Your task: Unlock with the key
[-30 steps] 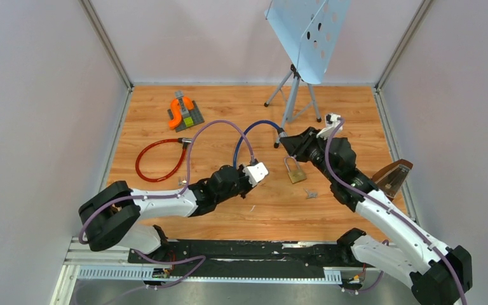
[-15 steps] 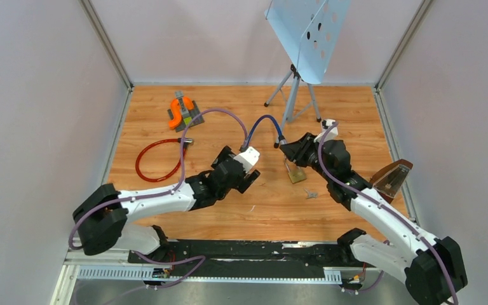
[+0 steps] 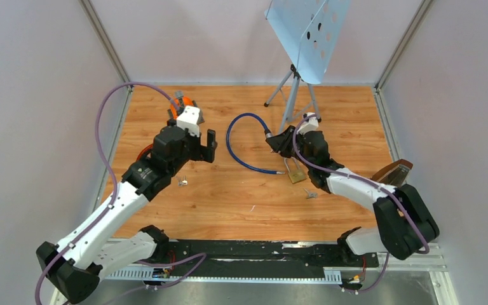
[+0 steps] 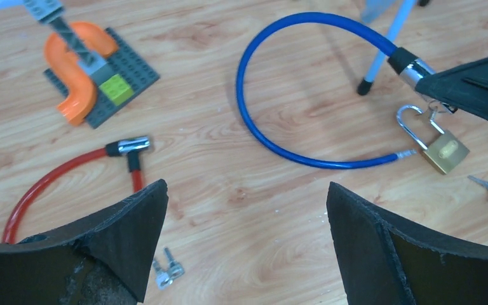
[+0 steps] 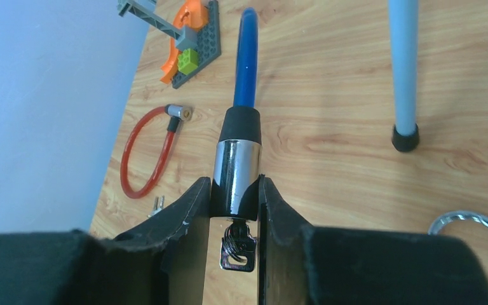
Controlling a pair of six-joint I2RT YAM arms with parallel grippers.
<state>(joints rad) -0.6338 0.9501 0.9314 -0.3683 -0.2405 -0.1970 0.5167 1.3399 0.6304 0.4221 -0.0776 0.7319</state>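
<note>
With the left claw (image 4: pixel 246 210) spread wide and empty over the bench (image 4: pixel 248 260), only the right claw (image 5: pixel 235 185), clamped on the lock barrel (image 5: pixel 236 166), steadies it, so the key (image 5: pixel 236 249) hanging from its end could slip out, or the lock barrel could twist.

Warm-toned wooden boards (image 3: pixel 241 203) are running across the work surface, with soft, even light lying over them and only faint shadows showing. Plain pale walls are closing in three sides: the left wall (image 3: pixel 38 95), the back wall (image 3: pixel 197 38) and the right wall (image 3: pixel 457 95), with slim metal posts (image 3: pixel 105 41) rising at the far corners. A light-blue perforated music stand (image 3: pixel 308 32) is tilting over the far side on tripod legs (image 3: pixel 289 101). A black rail (image 3: pixel 254 249) is lying along the near edge.
</note>
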